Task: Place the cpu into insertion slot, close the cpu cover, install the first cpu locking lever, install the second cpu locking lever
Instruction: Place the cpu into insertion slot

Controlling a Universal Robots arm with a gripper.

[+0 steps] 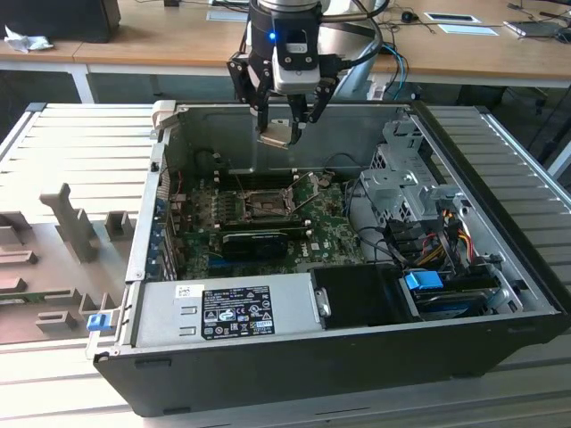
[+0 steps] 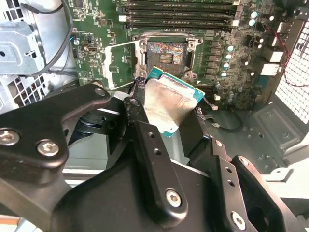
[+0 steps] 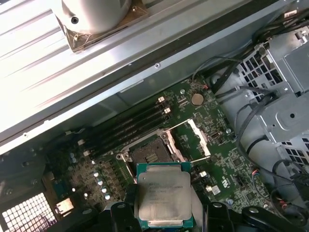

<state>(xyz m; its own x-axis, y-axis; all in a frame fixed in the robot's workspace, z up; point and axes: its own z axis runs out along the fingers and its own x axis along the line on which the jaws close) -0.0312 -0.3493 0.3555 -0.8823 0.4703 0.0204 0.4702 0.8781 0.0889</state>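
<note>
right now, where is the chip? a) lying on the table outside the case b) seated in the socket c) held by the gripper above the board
c: the gripper holds the chip in the air over the empty socket.

**Arm** (image 1: 284, 13): one; wrist end upright, pointing straight down, directly above the gripper; a blue light is lit on its side.

**Gripper** (image 1: 284, 127): black, two-fingered; bar linkages splay out from the body and bend back in toward the tips.

**Fingers** (image 1: 315, 102): clamped on opposite edges of the cpu (image 1: 277, 135), one on each side.

**Held item:** cpu pinched at the fingertips, below the gripper body, tilted; in the first wrist view its metal face is turned up toward the wrist.

**Finger links** (image 2: 150, 159): black, with screw heads, flanking the cpu in the second wrist view.
</note>
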